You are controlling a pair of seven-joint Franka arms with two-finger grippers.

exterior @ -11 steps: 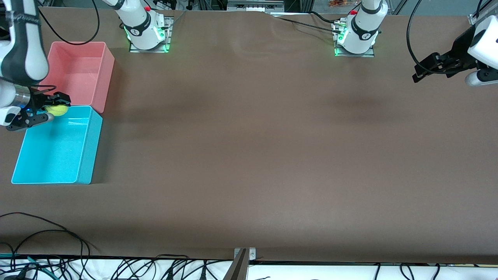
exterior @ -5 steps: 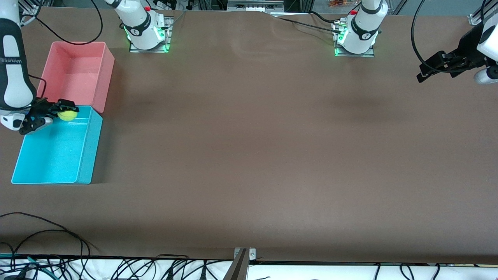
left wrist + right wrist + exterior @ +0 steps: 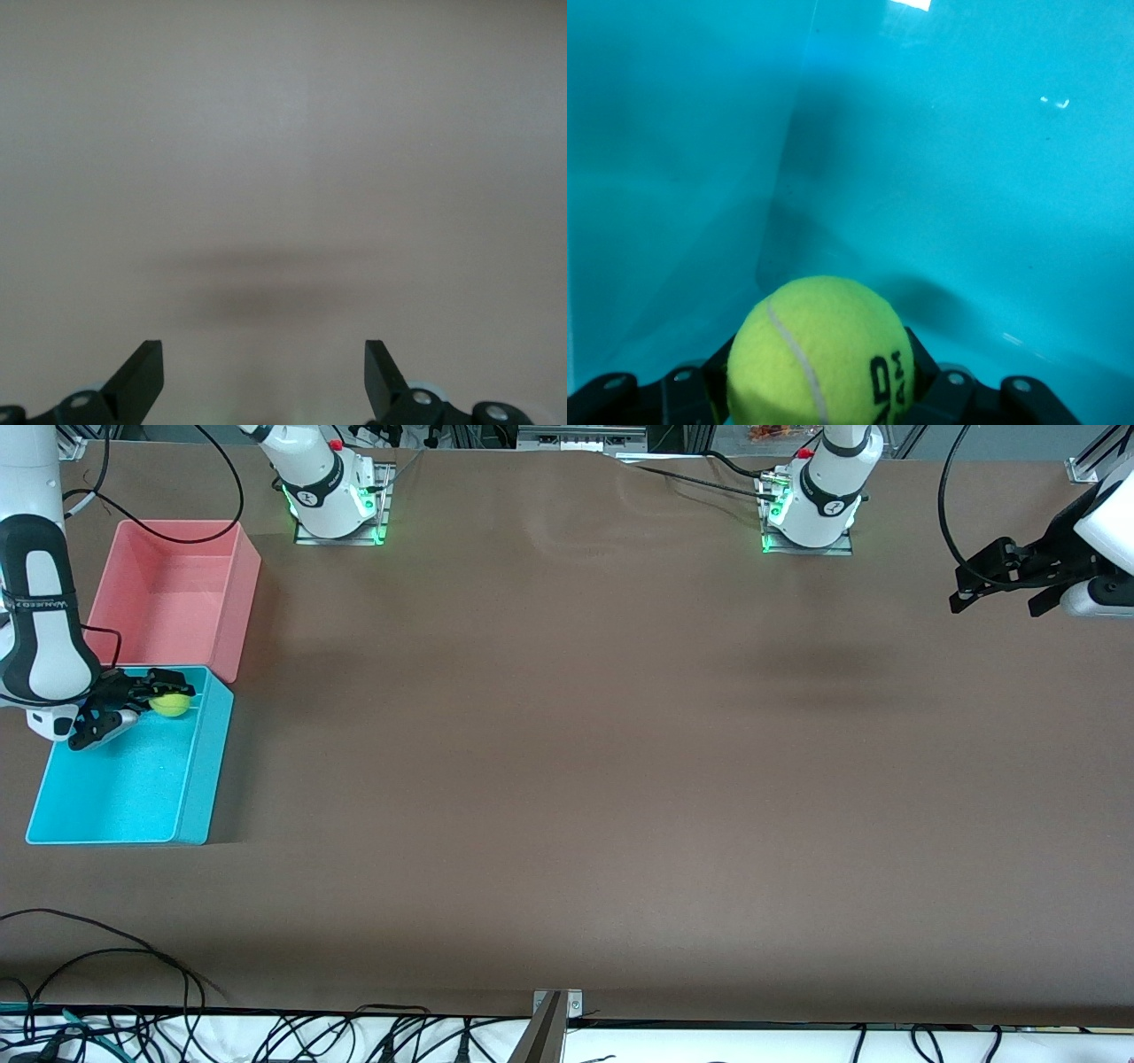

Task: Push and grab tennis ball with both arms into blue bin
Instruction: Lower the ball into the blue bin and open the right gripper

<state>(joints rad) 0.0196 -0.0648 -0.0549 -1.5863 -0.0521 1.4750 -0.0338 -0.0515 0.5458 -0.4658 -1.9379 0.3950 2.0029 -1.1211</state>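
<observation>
Over blue bin [image 3: 106, 815], end nearest pink bin [image 3: 177, 593]: right gripper [image 3: 152, 698] clamps tennis ball [image 3: 170, 704]. Release low, clear of walls, to limit bounce. Left gripper [image 3: 974, 589] wide, waiting above table [image 3: 602, 779], empty.

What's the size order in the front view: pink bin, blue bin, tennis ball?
1. blue bin and pink bin: look about alike; blue sits nearer the camera, so no ranking.
2. tennis ball, far smallest, between the right gripper fingers over the blue bin.
</observation>
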